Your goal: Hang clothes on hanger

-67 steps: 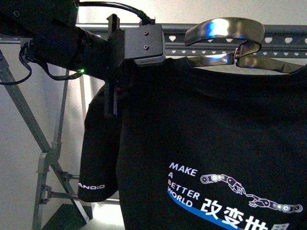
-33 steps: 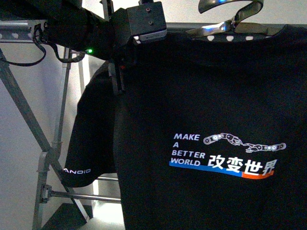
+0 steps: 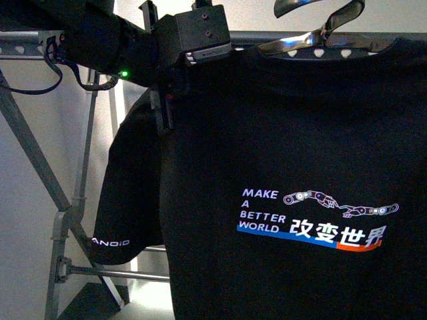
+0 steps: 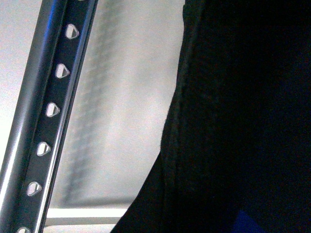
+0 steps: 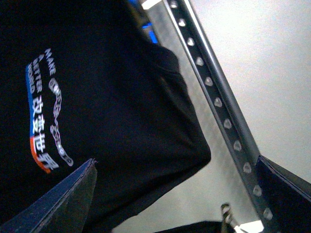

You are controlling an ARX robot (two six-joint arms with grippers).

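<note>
- One black short-sleeved T-shirt of matt knit fabric fills the centre and right of the front view. It hangs flat with its chest print facing us: white "MAKE A BETTER WORLD" lettering, white Chinese characters, a jointed robot-arm outline and a blue stripe ending in orange.
- We note its left sleeve drooping loose, with small white lettering at the hem.
- We record the grey metal rack just behind the shirt. Its top rail is a flat bar punched with a row of heart-shaped holes, and slanted grey legs descend at far left.
- A polished chrome hook, curved and reflective, rises above the collar. We cannot tell whether it rests on the rail.
- Left gripper: its dark fingers lie against the shirt's shoulder seam, below a boxy black wrist block. Its wrist view shows only fabric and rail, so we cannot tell how far the jaws stand apart or whether they pinch the cloth.
- Right gripper: its two dark fingers stand wide apart and hold nothing. Shirt and rail lie beyond them.
</note>
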